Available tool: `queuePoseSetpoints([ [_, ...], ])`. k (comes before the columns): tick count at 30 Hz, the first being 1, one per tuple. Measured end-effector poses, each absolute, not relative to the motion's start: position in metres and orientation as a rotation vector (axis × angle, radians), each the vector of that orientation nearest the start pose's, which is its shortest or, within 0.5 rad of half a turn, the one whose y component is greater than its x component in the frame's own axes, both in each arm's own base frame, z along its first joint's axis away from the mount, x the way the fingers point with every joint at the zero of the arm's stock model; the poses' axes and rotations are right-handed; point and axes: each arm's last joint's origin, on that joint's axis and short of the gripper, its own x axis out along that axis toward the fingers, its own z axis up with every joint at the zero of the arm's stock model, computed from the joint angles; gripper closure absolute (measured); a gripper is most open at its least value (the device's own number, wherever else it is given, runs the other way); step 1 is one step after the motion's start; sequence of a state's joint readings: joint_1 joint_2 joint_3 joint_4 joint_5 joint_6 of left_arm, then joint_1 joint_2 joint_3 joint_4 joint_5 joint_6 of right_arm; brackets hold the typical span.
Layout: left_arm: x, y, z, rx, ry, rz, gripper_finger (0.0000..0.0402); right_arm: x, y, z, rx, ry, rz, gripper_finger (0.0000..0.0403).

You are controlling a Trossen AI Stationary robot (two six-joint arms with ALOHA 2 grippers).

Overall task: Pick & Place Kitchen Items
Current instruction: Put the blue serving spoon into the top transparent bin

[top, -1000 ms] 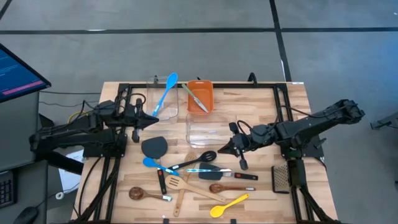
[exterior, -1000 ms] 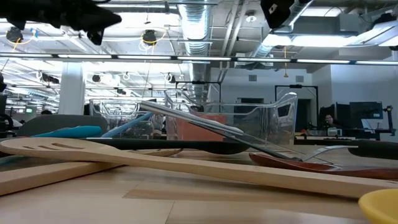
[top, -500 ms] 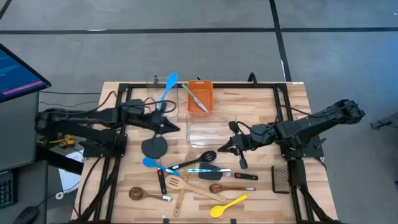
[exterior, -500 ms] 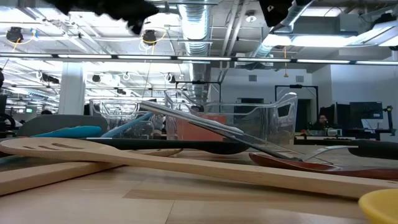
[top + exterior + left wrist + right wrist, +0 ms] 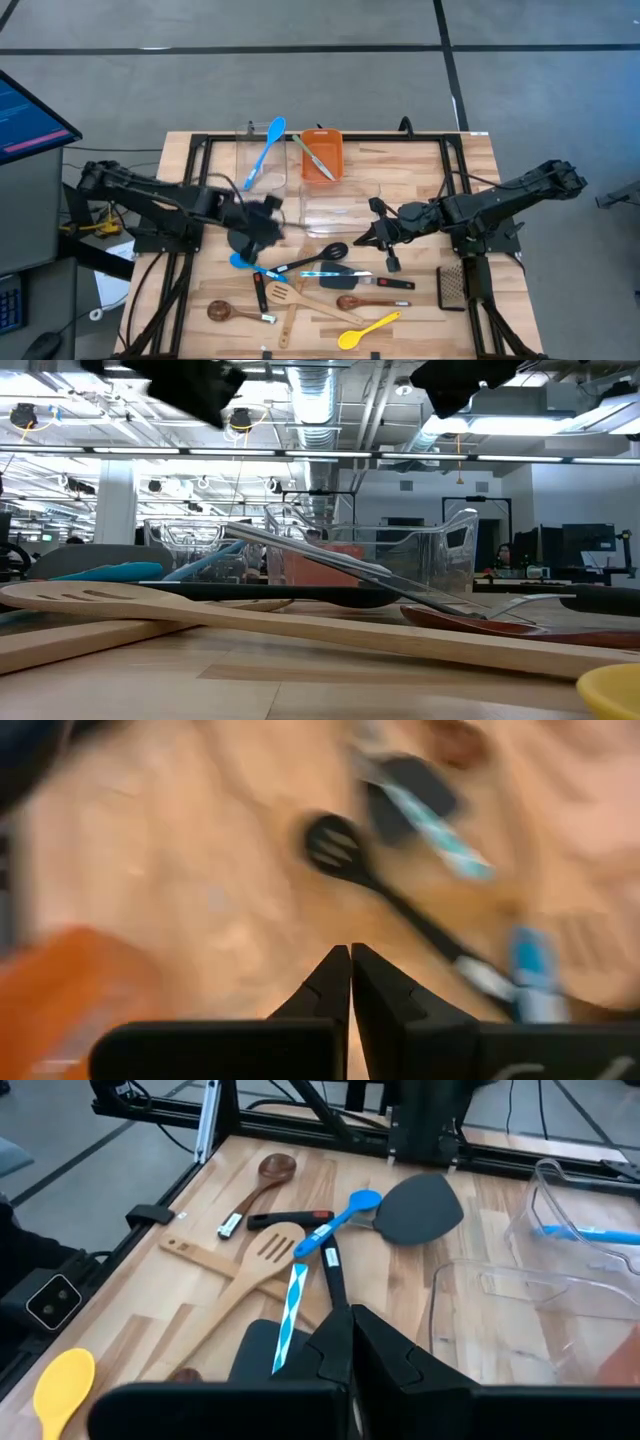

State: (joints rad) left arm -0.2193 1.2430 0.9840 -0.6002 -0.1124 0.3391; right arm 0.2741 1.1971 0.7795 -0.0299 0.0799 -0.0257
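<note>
We took the middle clear tub [image 5: 335,208] as our mark. Farthest out on its near side lay the yellow spoon [image 5: 368,329]. A little closer to it were the wooden slotted spatula [image 5: 285,300] and a brown spoon [image 5: 222,311]. Closer again lay the black slotted spoon [image 5: 318,255], a blue spoon [image 5: 243,262] and the black turner [image 5: 248,237]. All of these were loose on the table, so we thought most of the job was not yet done.

The right gripper [image 5: 350,1312] hung just beside the tub's near right corner. It was pinched shut and held nothing. The left gripper [image 5: 350,952] was over the table by the tub's left side, also pinched shut and holding nothing.

Behind the tub, one blue spoon [image 5: 266,150] leaned in another clear tub [image 5: 262,172]. A pale tool [image 5: 313,158] lay in the orange bin [image 5: 322,140]. So we judged only two things were put away.
</note>
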Motion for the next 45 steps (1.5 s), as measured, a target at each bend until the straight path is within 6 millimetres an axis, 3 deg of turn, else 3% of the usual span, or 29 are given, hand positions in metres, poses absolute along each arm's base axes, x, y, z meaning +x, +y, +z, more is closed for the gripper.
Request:
queuePoseSetpoints([
  [4,0.240,-0.072,0.266,0.295,0.914,-0.280,0.0400,0.249,0.068,0.261,-0.108,0.458,0.196,0.0403],
  [10,0.246,-0.097,0.243,0.208,1.029,-0.310,0.0400,0.249,0.067,0.261,-0.108,0.462,0.196,0.0403],
  [18,0.259,-0.107,0.205,0.077,1.227,-0.304,0.0400,0.249,0.067,0.261,-0.109,0.465,0.196,0.0403],
  [26,0.265,-0.107,0.191,0.106,1.273,-0.259,0.0396,0.248,0.067,0.258,-0.114,0.495,0.196,0.0403],
  [37,0.261,-0.105,0.190,0.102,1.305,-0.255,0.0303,0.247,0.067,0.257,-0.116,0.509,0.196,0.0403],
  [45,0.245,-0.100,0.166,0.065,1.402,-0.226,0.0256,0.247,0.067,0.257,-0.117,0.510,0.196,0.0403],
])
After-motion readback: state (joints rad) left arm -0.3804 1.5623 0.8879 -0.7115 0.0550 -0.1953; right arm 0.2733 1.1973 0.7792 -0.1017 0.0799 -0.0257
